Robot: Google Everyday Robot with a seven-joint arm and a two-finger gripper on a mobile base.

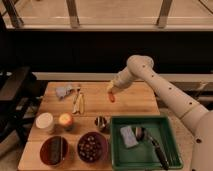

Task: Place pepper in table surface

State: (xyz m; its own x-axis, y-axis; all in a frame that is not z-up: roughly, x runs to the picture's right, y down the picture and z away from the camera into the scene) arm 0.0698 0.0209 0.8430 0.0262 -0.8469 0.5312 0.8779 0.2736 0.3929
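Observation:
The pepper [112, 98] is small, slim and red-orange. It hangs from my gripper [110, 91] well above the table surface [137, 102], a light brown wooden top, near its back middle. The gripper is shut on the pepper's upper end. My white arm [160, 87] reaches in from the right.
Pale sticks [78, 102] and a grey-blue cloth [64, 91] lie to the left. A white cup [45, 121], a round orange fruit [65, 119], a small metal cup [100, 122] and two dark bowls [53, 149] stand in front. A green tray [172, 145] holds a sponge and a utensil.

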